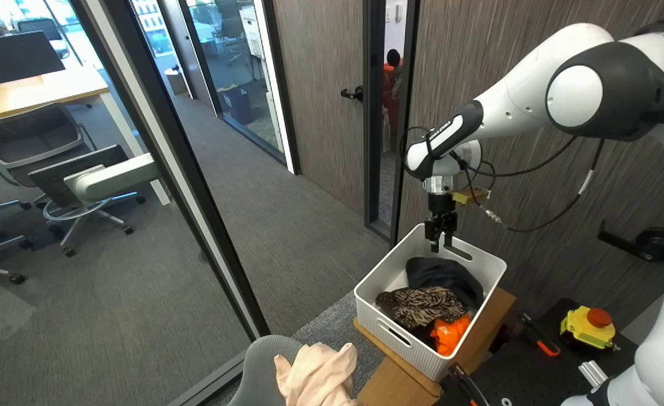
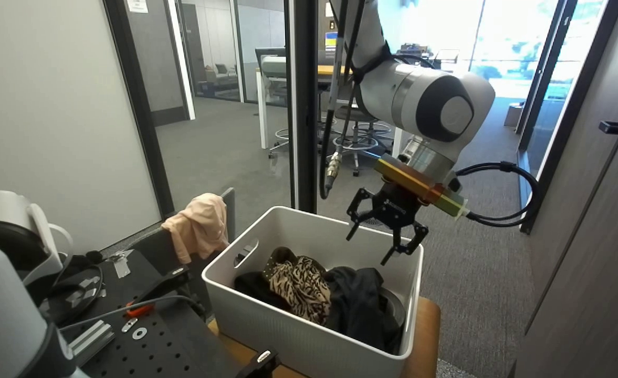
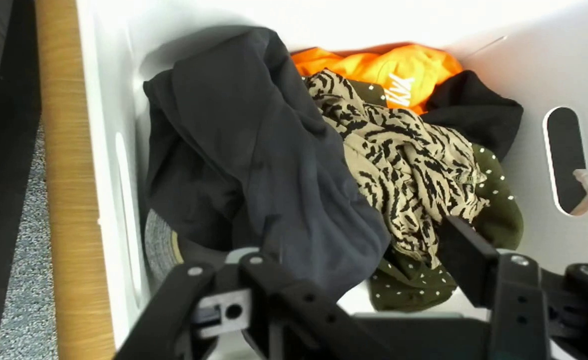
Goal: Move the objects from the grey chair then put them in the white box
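Note:
A pale cream cloth [image 1: 320, 375] hangs over the back of the grey chair [image 1: 269, 347]; both exterior views show this cloth [image 2: 201, 223]. My gripper [image 2: 366, 249] points down over the end of the white box [image 2: 266, 331] farthest from the chair, its fingers spread with nothing between them. Inside the box lie a dark cloth [image 3: 274, 150], a tan-and-black patterned cloth [image 3: 398, 160], an olive dotted cloth [image 3: 413, 290] and an orange cloth [image 3: 418, 70]. Directly beneath the gripper [image 3: 363, 230] in the wrist view is the dark cloth, apart from the fingers as far as I can tell.
The box stands on a wooden support [image 1: 399, 375]. A grey roll [image 3: 159, 245] is partly under the dark cloth. Close by are a black perforated table [image 2: 151, 352] and a yellow emergency stop [image 1: 588, 330]. A dark post [image 2: 303, 105] and a wood-panelled wall [image 1: 523, 225] border the area.

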Motion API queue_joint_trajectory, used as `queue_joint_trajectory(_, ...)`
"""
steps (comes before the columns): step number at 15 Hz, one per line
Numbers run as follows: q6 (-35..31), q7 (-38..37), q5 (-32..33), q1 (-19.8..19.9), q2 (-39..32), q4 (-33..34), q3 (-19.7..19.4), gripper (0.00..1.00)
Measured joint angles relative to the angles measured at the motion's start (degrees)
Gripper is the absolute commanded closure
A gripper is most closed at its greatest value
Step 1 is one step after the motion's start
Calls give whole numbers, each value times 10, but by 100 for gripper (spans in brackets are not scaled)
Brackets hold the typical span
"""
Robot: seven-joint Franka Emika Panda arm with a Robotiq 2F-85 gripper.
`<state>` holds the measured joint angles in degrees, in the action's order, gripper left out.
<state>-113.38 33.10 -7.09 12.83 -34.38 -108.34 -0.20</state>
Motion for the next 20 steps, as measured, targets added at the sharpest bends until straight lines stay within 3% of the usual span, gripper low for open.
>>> queue_joint_trajectory(8,-9,0,9,-25,48,-10,34,0)
queue_joint_trajectory(15,-16,1,83,-125,139,-58,89,0)
queue_joint_trajectory(20,-16,6,125,-200,159,-72,138,0)
